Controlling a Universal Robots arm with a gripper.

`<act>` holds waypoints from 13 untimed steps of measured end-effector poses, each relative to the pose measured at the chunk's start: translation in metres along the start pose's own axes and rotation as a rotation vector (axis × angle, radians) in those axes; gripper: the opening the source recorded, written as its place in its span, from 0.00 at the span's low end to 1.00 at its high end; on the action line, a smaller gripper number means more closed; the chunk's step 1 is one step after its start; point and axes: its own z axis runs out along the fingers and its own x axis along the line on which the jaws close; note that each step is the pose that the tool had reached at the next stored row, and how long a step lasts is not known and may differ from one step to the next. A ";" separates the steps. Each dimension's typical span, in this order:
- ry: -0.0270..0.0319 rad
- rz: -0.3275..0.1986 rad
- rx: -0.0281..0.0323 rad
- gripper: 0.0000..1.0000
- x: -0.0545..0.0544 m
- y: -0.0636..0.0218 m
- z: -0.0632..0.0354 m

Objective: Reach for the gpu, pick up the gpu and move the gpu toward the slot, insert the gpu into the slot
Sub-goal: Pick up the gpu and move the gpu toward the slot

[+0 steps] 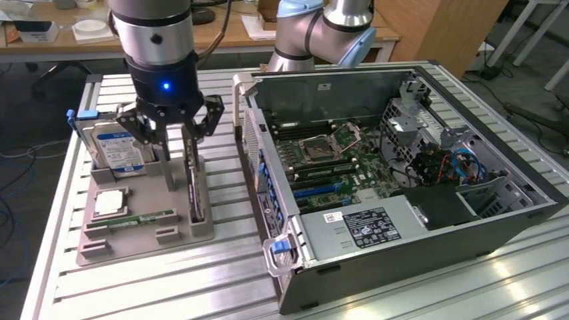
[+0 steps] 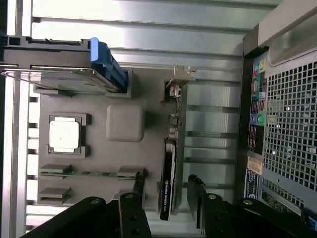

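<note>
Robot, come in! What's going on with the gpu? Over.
Gripper open, astride the gpu, not clamped. It stands on edge in gray holder. Hard drive alongside, clear. Over.

A lab: aluminium bench (image 1: 133, 293), opened computer (image 1: 427, 257), desk (image 1: 26, 48).

- arm (image 1: 158, 33) drops in from above in the exterior view, with its last silver-and-black section pointing pretty much straight down
- wrist (image 1: 164, 83) is the black housing under that, and it's got a little blue light (image 1: 165, 85) glowing on it
- gripper (image 1: 180, 143) hangs vertical below the wrist, black linkage bars splayed out to both sides
- jaws are spread wide
- wrist view has the gripper (image 2: 167, 184) poking in as two black fingers (image 2: 140, 184), roughly parallel, with a clear gap between them
</note>
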 end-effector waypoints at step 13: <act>-0.0023 0.000 0.0008 0.47 -0.004 -0.0036 0.0232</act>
